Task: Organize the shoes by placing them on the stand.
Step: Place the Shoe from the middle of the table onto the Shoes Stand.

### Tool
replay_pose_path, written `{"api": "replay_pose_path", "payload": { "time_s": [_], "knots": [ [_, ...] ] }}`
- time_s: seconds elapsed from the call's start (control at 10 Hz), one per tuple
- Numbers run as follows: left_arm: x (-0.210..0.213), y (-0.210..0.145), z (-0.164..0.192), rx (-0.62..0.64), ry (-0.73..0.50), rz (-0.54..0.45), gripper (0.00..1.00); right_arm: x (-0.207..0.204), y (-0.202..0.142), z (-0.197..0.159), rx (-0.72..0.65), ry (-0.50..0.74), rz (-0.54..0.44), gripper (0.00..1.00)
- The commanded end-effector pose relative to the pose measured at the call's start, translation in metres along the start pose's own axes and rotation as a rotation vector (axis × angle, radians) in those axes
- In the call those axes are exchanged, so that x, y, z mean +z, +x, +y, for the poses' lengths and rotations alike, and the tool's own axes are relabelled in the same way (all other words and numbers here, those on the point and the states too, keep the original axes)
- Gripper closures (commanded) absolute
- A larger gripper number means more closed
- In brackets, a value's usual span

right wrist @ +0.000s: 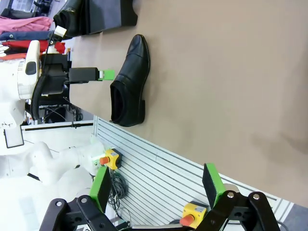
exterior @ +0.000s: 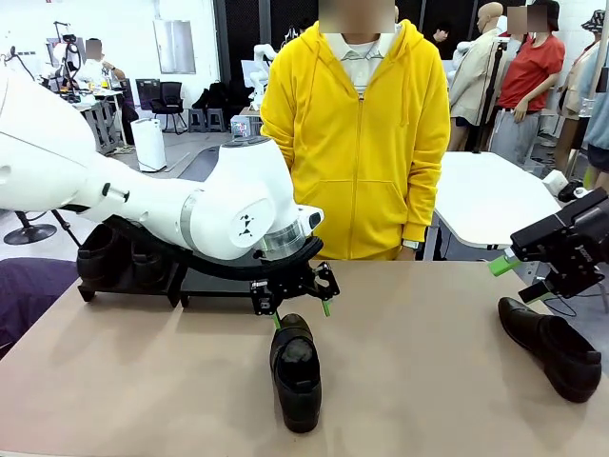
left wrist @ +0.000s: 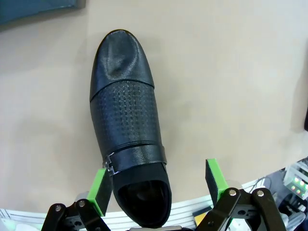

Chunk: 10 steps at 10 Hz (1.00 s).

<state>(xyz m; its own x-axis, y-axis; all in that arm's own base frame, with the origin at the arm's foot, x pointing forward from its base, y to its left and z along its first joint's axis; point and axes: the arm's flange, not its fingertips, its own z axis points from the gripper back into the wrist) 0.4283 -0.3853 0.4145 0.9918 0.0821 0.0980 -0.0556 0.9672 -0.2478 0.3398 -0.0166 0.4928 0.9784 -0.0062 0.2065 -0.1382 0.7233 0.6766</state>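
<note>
One of the shoes (exterior: pixel 296 367) lies nearest, in the middle of the desk (exterior: pixel 428 381), close to the edge on the robot's side. In the left wrist view this shoe (left wrist: pixel 127 130) shows a perforated upper and a strap with a small buckle, and its toe points away from the camera. The left gripper (exterior: pixel 302 314) hangs over it with the fingers (left wrist: pixel 214 175) spread wide. The heel end of the shoe sits between them. One green pad is just beside the buckle, but it is not possible to tell if it touches. Nothing is pinched.

More to the right, a second shoe (exterior: pixel 552 345) lies on the desk at an angle, near the right border of the picture. The right gripper (exterior: pixel 519 282) hangs above its toe end, apart from it. In the right wrist view the fingers (right wrist: pixel 211 180) of this gripper are also spread wide and hold nothing. This view looks across the desk to the middle shoe (right wrist: pixel 130 82).

Farther back on the left stands the stand (exterior: pixel 205 281), low and black, partly hidden behind the white left arm. On its left part two more shoes (exterior: pixel 105 257) seem to rest side by side.

At the far side of the desk a person in a yellow hoodie (exterior: pixel 357 143) stands facing the robot.
</note>
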Motion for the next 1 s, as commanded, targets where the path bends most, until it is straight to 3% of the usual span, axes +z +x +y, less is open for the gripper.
{"api": "replay_pose_path", "payload": {
  "time_s": [0.0,0.3,0.6,0.9],
  "knots": [
    [0.001,0.001,0.000,0.001,-0.001,-0.001,0.00,0.004,0.001,-0.001,0.009,-0.001,0.009,0.00],
    [-0.015,-0.029,-0.037,0.097,0.076,0.047,0.00,0.004,0.001,-0.001,0.009,-0.001,0.009,0.00],
    [-0.035,-0.032,-0.039,0.117,0.089,0.038,0.00,0.004,0.001,-0.001,0.009,-0.001,0.009,0.00],
    [-0.062,-0.026,-0.036,0.108,0.102,0.092,0.00,0.004,0.001,-0.001,0.009,-0.001,0.009,0.00]
  ]
}}
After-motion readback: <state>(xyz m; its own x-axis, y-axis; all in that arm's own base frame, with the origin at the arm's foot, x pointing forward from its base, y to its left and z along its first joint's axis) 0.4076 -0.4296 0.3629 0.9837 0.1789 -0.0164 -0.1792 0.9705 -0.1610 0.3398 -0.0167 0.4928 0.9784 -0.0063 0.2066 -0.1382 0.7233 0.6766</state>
